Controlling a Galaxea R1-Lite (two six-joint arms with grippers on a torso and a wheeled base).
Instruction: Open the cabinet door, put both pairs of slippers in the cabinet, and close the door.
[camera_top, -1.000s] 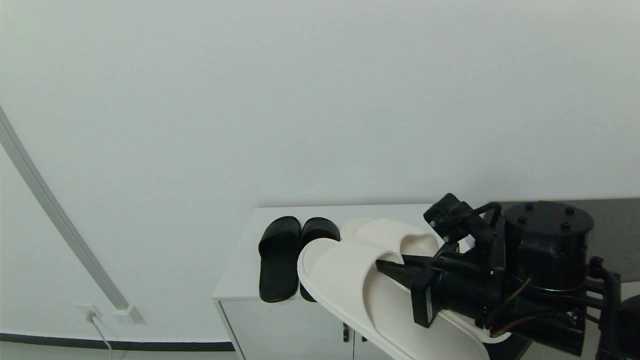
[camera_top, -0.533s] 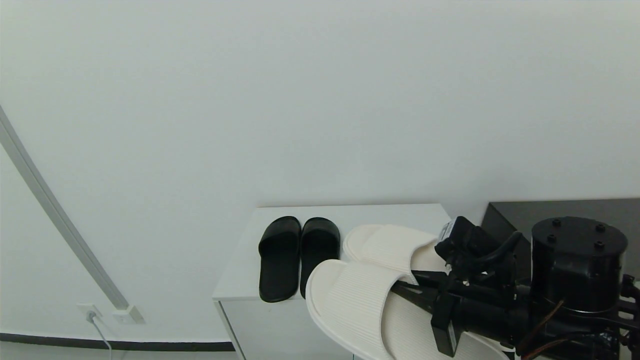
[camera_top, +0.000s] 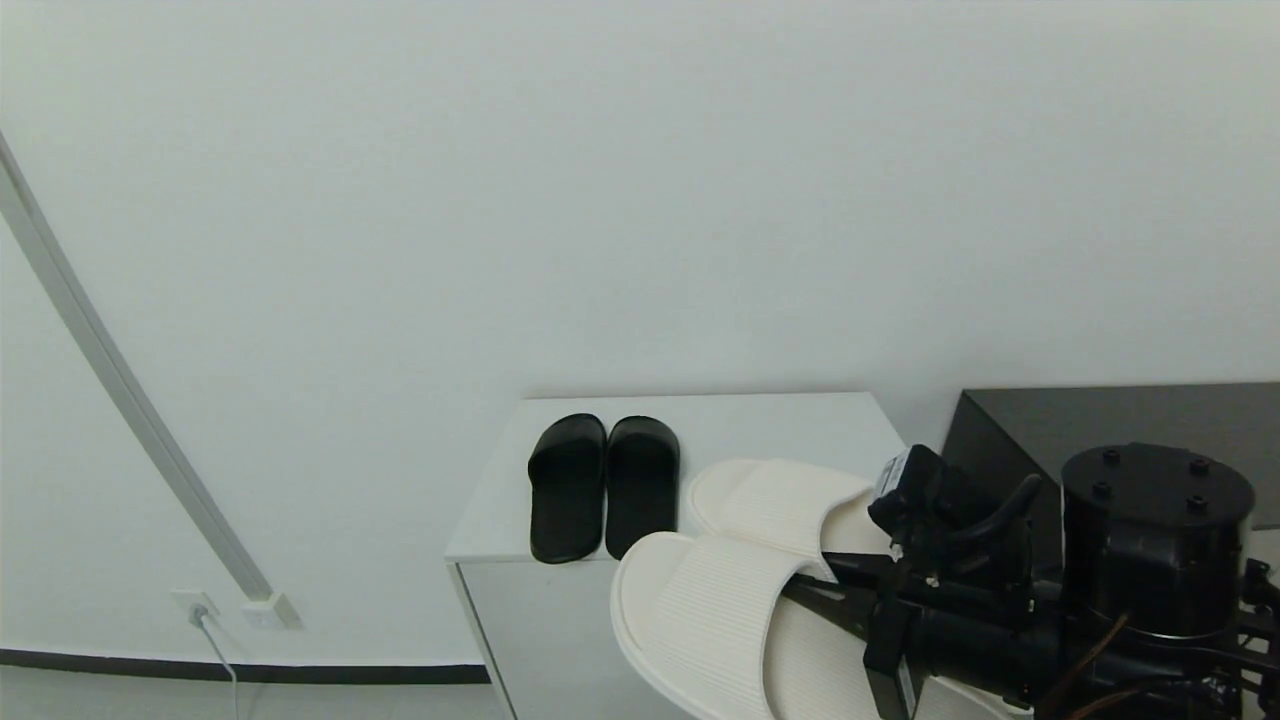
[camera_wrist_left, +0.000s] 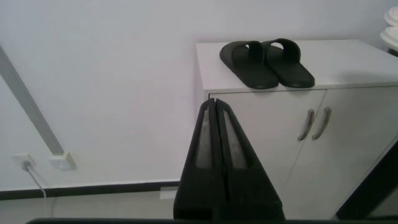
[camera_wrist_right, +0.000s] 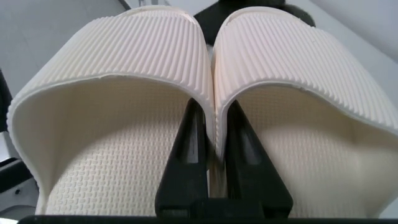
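Observation:
A pair of black slippers (camera_top: 605, 487) (camera_wrist_left: 267, 62) lies side by side on the white cabinet top (camera_top: 780, 425), near its front left edge. The cabinet's two doors (camera_wrist_left: 273, 143) are closed, with their handles (camera_wrist_left: 314, 123) at the middle. My right gripper (camera_top: 820, 585) (camera_wrist_right: 214, 124) is shut on the inner edges of the white ribbed slippers (camera_top: 700, 620) (camera_wrist_right: 124, 68), holding both in the air in front of the cabinet's right part. My left gripper (camera_wrist_left: 214, 106) is shut on nothing and hangs some way in front of the cabinet's left side.
A dark surface (camera_top: 1100, 420) adjoins the cabinet on the right. A grey conduit (camera_top: 110, 380) runs slantwise down the wall to a socket with a cable (camera_top: 195, 607) near the floor, left of the cabinet.
My right gripper has drawn the white slippers down and back from over the cabinet top. The head camera has shifted a little, so the cabinet sits higher in the picture.

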